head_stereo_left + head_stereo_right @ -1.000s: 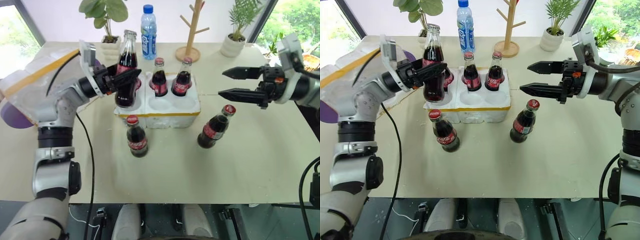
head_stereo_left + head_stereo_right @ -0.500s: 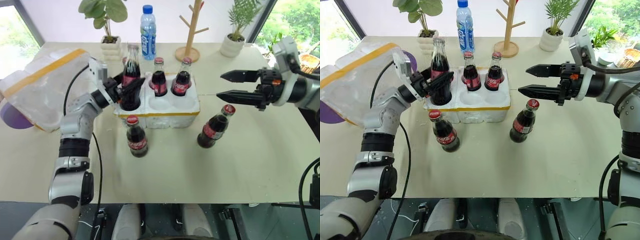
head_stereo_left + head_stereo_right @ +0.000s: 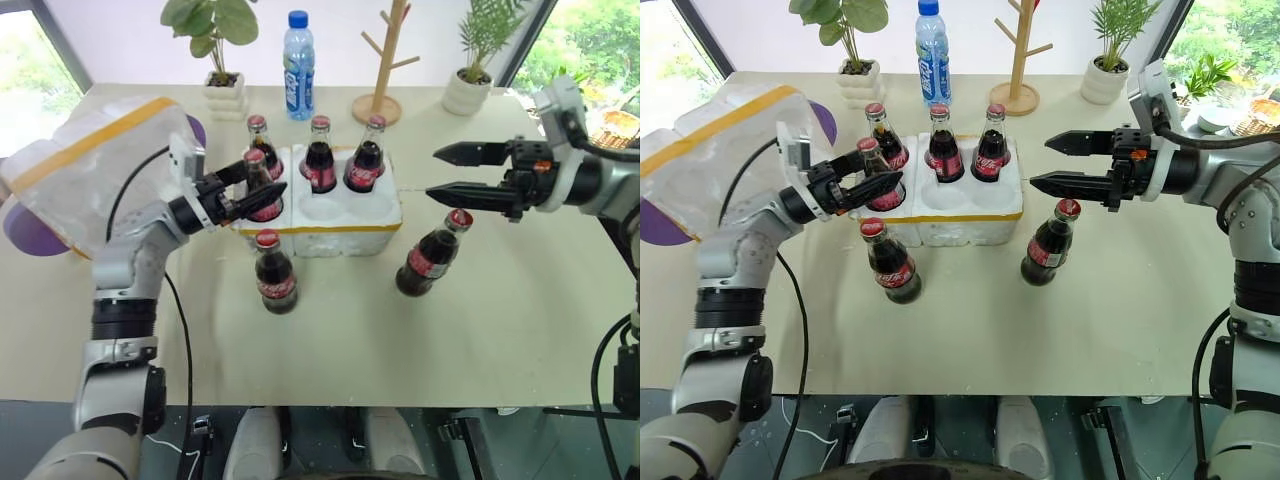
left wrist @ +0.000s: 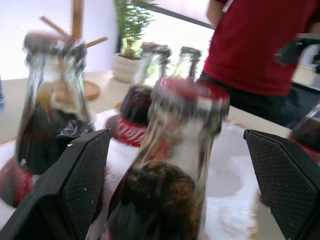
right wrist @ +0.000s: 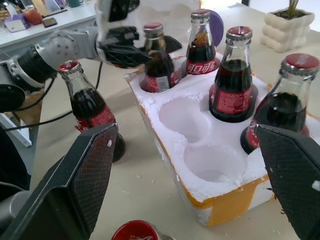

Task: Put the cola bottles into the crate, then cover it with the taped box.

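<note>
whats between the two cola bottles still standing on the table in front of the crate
Nothing: the left eye view shows only bare tabletop between the upright bottle and the leaning bottle. The crate sits behind that stretch.

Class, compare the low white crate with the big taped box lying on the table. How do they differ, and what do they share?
The crate is low, with round wells holding four cola bottles; the taped box is taller and holds none that can be seen. The crate carries one thin yellow band along its front edge; the taped box has a wide yellow band across it. The crate sits mid-table; the taped box sits at the robot's left. Both are white foam with yellow tape.
</note>
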